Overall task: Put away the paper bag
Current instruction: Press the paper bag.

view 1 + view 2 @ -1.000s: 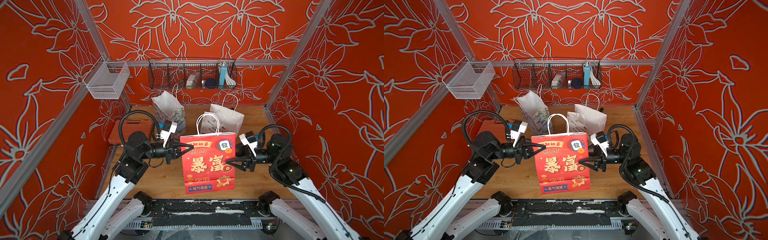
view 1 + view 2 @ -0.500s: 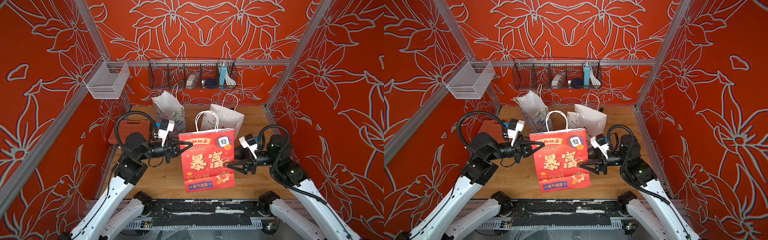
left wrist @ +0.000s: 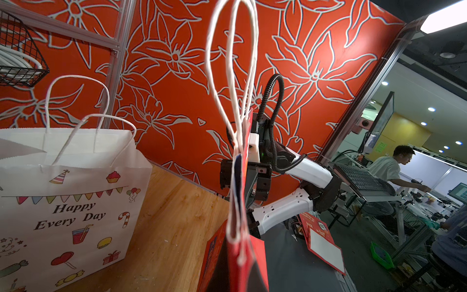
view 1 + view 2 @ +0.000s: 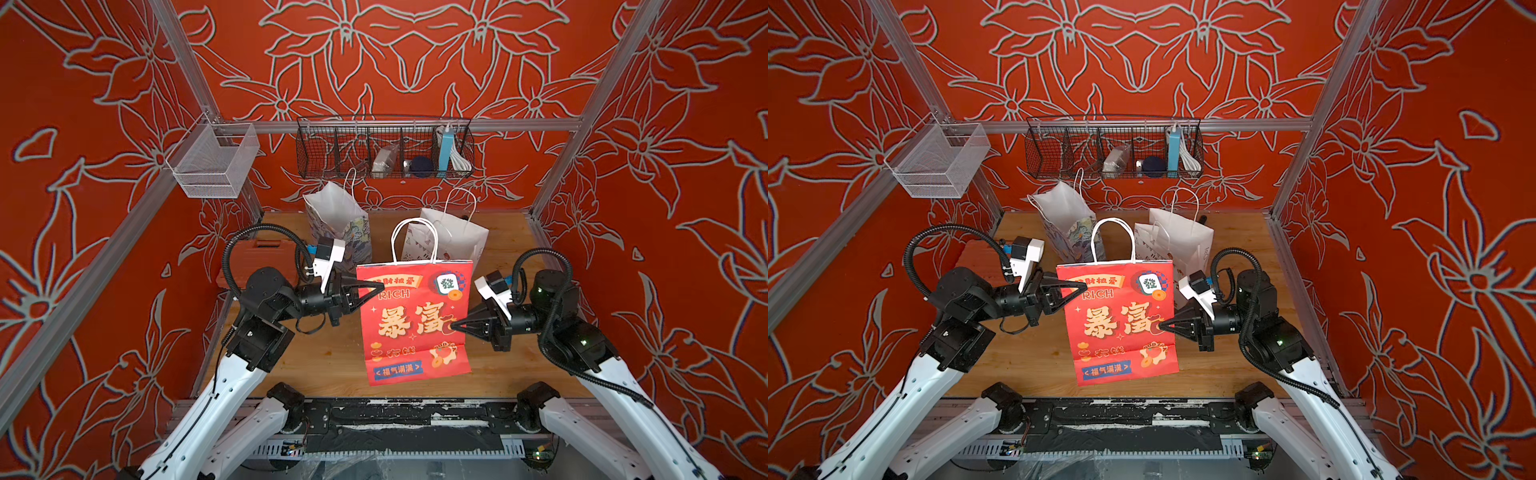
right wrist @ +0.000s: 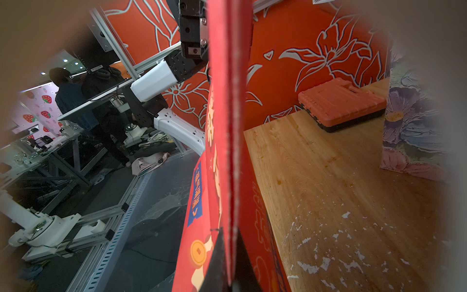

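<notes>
The red paper bag (image 4: 415, 328) (image 4: 1117, 328), printed with gold characters and fitted with white cord handles (image 4: 413, 241), hangs flattened and upright just above the front of the wooden table (image 4: 324, 357). My left gripper (image 4: 380, 286) (image 4: 1084, 284) is shut on its upper left edge. My right gripper (image 4: 453, 325) (image 4: 1160, 326) is shut on its right edge about halfway down. In the left wrist view the bag (image 3: 237, 202) runs edge-on out of the left gripper (image 3: 238, 268). In the right wrist view the bag (image 5: 227, 101) is pinched edge-on in the right gripper (image 5: 227, 265).
Behind stand a floral white bag (image 4: 338, 216) and a white "Happy Every Day" bag (image 4: 453, 237). An orange tool case (image 4: 266, 253) lies at the left wall. A black wire basket (image 4: 384, 149) and a white mesh basket (image 4: 212, 162) hang on the rails.
My right gripper, open beside the bag's right edge before, has shut on that edge. The left gripper has kept its hold, and the bag now hangs straighter.
</notes>
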`<state>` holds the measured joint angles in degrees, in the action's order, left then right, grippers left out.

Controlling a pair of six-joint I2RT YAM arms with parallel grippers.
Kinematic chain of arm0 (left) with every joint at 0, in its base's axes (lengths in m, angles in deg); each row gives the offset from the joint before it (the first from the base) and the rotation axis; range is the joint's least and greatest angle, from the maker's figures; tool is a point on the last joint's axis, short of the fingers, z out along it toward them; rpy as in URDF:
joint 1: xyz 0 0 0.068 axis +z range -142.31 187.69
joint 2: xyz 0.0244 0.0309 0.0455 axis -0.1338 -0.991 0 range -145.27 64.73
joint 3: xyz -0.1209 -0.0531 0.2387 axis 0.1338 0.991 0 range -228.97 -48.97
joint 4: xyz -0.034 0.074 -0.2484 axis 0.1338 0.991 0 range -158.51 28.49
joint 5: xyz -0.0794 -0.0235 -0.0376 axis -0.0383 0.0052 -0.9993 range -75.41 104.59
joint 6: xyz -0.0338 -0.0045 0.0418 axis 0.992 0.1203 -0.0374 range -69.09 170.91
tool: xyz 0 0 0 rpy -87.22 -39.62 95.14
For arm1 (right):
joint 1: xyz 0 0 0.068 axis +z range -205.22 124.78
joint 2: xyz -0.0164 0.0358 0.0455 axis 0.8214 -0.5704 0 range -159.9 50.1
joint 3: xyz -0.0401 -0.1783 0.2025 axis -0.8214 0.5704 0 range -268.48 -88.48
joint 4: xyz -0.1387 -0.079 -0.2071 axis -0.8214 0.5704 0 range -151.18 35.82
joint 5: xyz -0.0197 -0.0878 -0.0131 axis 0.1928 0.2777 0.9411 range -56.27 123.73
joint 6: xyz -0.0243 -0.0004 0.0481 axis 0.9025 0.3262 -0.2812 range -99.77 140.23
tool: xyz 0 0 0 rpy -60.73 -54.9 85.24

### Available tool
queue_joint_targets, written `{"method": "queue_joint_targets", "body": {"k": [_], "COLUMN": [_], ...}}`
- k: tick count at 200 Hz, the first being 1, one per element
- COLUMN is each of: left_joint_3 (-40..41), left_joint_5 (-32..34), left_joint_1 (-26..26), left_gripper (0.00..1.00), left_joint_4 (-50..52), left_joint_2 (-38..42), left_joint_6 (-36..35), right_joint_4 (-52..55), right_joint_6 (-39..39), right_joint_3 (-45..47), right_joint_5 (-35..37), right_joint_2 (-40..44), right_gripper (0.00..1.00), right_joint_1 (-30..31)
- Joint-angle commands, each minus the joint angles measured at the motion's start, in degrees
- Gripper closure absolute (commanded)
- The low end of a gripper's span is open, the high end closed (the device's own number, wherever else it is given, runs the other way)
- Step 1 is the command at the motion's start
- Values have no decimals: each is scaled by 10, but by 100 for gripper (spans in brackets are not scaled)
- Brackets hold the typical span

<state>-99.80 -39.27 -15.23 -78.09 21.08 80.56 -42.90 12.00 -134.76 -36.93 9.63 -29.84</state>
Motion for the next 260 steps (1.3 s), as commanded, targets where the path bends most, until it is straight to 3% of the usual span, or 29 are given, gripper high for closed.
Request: {"method": "queue_joint_targets", "body": {"k": [1, 8, 16, 30, 61, 78, 105, 119, 142, 144, 153, 165, 180, 236, 250, 260], "left_joint_3": [-29, -30, -32, -33, -38, -38, -38, -37, -33, -33, -31, -26, -14, 15, 16, 17], "left_joint_5": [7, 6, 6, 4, 3, 2, 3, 4, 6, 6, 5, 3, -3, -23, -23, -22], "left_joint_1": [2, 2, 2, 2, 2, 2, 2, 2, 2, 2, 2, 2, 1, -17, -22, -25], "left_gripper": [100, 100, 100, 100, 100, 100, 100, 100, 100, 100, 100, 100, 100, 100, 100, 100], "left_joint_4": [-42, -46, -50, -62, -68, -68, -61, -50, -34, -32, -23, -13, -17, -37, -38, -39], "left_joint_2": [4, 4, 3, 1, -5, -6, -6, -2, 4, 5, 7, 10, 13, 13, 11, 10], "left_joint_6": [9, 13, 18, 26, 29, 27, 21, 11, -1, -1, -5, -9, -1, 19, 18, 17], "right_joint_4": [26, 33, 36, 38, 37, 33, 31, 24, 23, 23, 22, 18, 1, -56, -62, -66], "right_joint_6": [27, 33, 36, 38, 40, 36, 29, 20, 11, 11, 10, 8, -3, -21, -25, -33], "right_joint_3": [-8, -5, -3, -3, -11, -15, -21, -21, -25, -25, -27, -33, -41, -64, -61, -57], "right_joint_5": [6, 13, 17, 18, 12, 2, -2, 0, 11, 13, 16, 16, 12, 28, 29, 23], "right_joint_2": [12, 14, 14, 11, -3, -8, -7, -1, 10, 12, 15, 17, 10, -24, -24, -24], "right_gripper": [69, 49, 41, 35, 34, 46, 84, 99, 100, 99, 72, 50, 39, 36, 43, 59], "right_joint_1": [-1, -1, -1, -1, -1, -1, -1, -1, -1, -1, -1, -1, -1, -1, -1, -1]}}
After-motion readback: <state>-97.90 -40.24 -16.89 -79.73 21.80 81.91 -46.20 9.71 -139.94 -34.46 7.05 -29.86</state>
